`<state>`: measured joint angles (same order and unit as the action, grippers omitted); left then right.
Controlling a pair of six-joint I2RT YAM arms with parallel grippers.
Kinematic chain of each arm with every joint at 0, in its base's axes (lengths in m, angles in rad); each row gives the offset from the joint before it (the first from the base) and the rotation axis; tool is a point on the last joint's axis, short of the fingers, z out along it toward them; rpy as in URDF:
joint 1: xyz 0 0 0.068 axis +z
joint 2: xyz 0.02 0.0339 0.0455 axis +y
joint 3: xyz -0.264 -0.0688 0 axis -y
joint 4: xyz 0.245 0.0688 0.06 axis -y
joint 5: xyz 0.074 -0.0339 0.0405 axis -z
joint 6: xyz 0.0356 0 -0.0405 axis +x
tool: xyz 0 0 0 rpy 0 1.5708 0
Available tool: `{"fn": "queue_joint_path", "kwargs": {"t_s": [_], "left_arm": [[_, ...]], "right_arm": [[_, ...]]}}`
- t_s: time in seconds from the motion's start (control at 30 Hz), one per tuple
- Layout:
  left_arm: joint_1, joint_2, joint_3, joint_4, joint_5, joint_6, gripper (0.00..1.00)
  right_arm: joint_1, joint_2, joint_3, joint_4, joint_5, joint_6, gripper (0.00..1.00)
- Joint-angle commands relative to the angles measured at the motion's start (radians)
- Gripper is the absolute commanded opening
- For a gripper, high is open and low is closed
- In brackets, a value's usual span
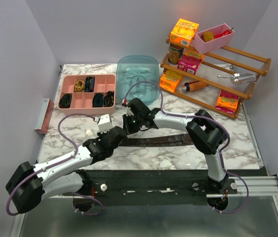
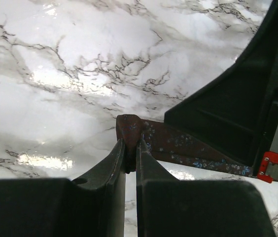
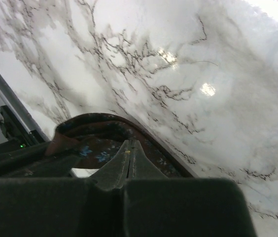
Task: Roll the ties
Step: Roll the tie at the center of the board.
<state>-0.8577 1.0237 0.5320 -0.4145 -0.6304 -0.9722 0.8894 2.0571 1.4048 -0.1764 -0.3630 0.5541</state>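
Where the two arms meet near the middle of the marbled surface, the left fingers are clenched on the rounded end of the dark brown tie, with only a sliver of gap between them; the fabric stands up a little between the tips. The right fingers are pressed fully together just beside that spot; the tie bends in an arc around their tips, and I cannot tell whether any cloth is caught between them. From the overhead view the rest of the tie lies flat in a long strip across the surface, running off to the right under the right arm.

At the back left sits a pink tray divided into compartments; several hold rolled ties, small dark coils, one to a compartment, one of them yellowish. Beside it stands a translucent blue tub. On the right, a slanted wooden rack carries orange and pink boxes; a pink bin on top holds something yellow and something red.
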Motion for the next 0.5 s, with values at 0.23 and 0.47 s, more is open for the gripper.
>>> {"fn": "queue_joint_path", "kwargs": {"t_s": [0.23, 0.47], "left_arm": [[-0.003, -0.011, -0.021, -0.064, -0.130, -0.092, 0.00], [-0.004, -0.062, -0.059, -0.021, -0.132, -0.134, 0.00]], "right_arm": [[0.014, 0.006, -0.052, -0.040, 0.027, -0.036, 0.00], [0.016, 0.026, -0.064, -0.048, 0.019, -0.043, 0.00]]}}
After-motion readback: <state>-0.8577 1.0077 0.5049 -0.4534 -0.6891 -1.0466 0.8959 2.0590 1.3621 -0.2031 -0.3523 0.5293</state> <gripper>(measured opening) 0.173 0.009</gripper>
